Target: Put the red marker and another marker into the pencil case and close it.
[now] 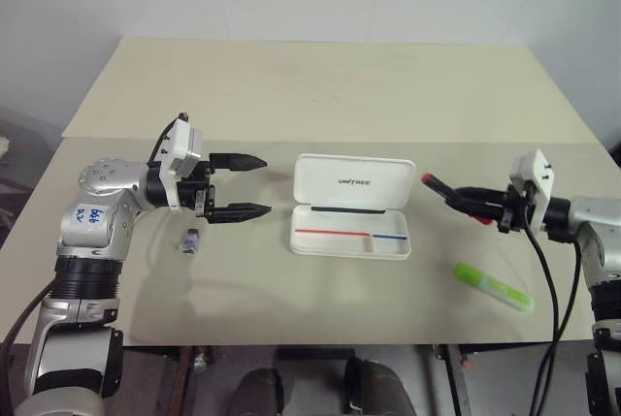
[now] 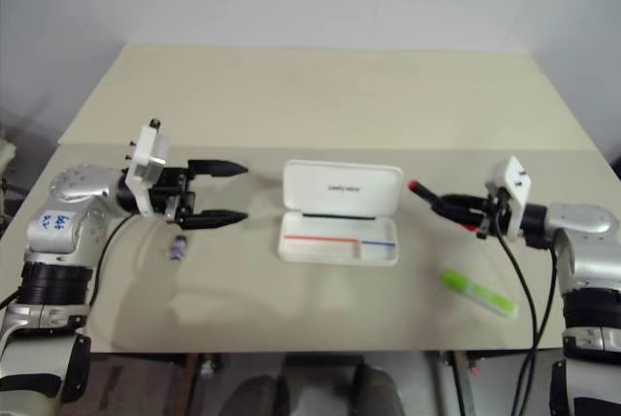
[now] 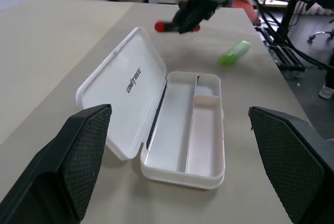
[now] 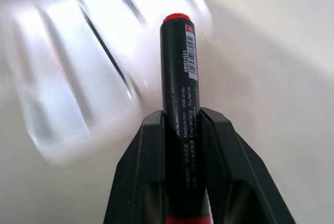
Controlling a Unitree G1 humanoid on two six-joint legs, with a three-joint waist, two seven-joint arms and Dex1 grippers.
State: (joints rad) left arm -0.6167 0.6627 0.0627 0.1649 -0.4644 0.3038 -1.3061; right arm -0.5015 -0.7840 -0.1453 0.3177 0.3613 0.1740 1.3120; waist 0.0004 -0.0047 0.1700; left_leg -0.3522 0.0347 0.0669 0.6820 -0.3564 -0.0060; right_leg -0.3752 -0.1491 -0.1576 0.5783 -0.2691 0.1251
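- Black-barrelled and red at both ends, the red marker (image 4: 180, 104) sits clamped between the two fingers of my right gripper (image 1: 473, 202), its barrel running out past the fingertips.
- From my head cameras, that marker hangs in the air just off the right end of the pencil case (image 1: 351, 206), its red tip aimed toward the case lid.
- My left gripper (image 1: 241, 185) hovers on the other side of the case, pointing across at it, fingers spread wide with nothing between them.
- In my left wrist view the case lies straight ahead between my two open fingers (image 3: 78, 156), and my right gripper with the marker shows beyond it.
- The white case lies open on the table (image 1: 320, 96): lid tilted back at a slant and away from me, tray toward me, a red and a blue line along the tray floor, a divider walling off one end.
- The tray holds nothing.
- The green marker (image 1: 493, 286) lies flat on the table, nearer me than my right gripper and well to the right of the case.
- A small dark object (image 1: 191, 240) rests on the table just below my left gripper; I cannot tell what it is.
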